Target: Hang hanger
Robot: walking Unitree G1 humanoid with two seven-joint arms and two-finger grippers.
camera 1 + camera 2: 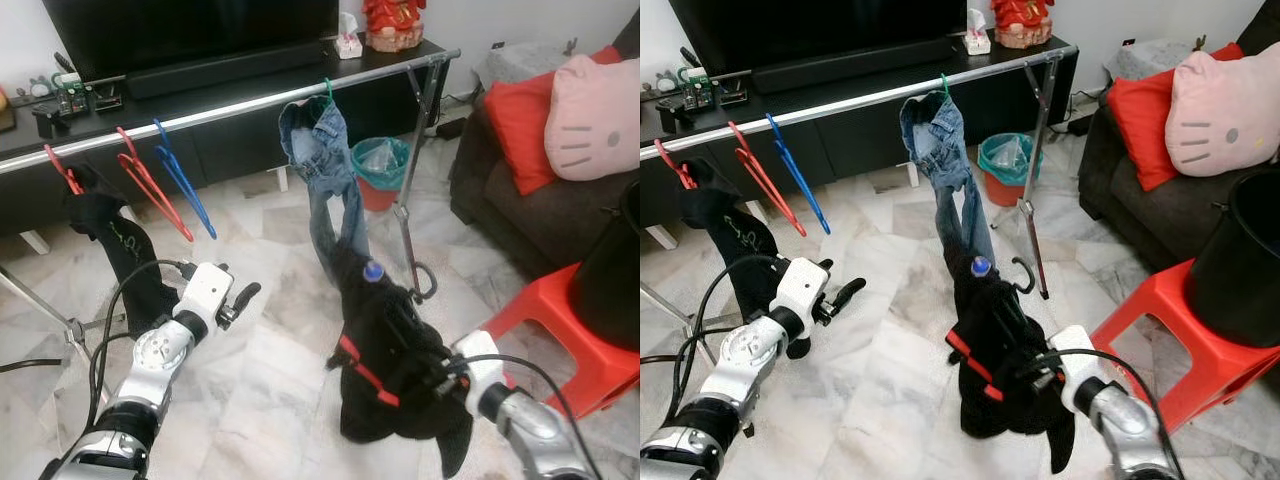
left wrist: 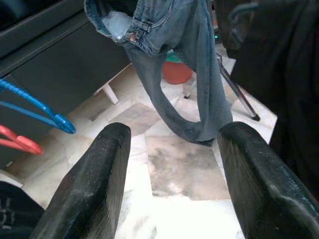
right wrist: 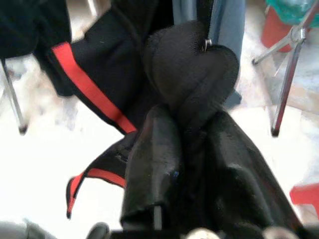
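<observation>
Two grippers: the right gripper (image 3: 184, 149) is clamped on a black garment with red stripe (image 1: 385, 370); the left gripper (image 2: 172, 164) is spread wide with nothing between its fingers, held above the marble floor (image 1: 260, 330).
Hanger: a dark hanger hook sticks out at the right side of the black garment, low and in front of the rail (image 1: 240, 105), not on it.
Garment look: black cloth, bunched, one red band running slantwise, hem drooping toward the floor.
On the rail: blue jeans (image 1: 325, 175) on a green hanger, a blue hanger (image 1: 185, 180), two red hangers (image 1: 150, 185), another black garment (image 1: 115, 240).
Writing: a small pale mark on that far black garment, too small to read.
</observation>
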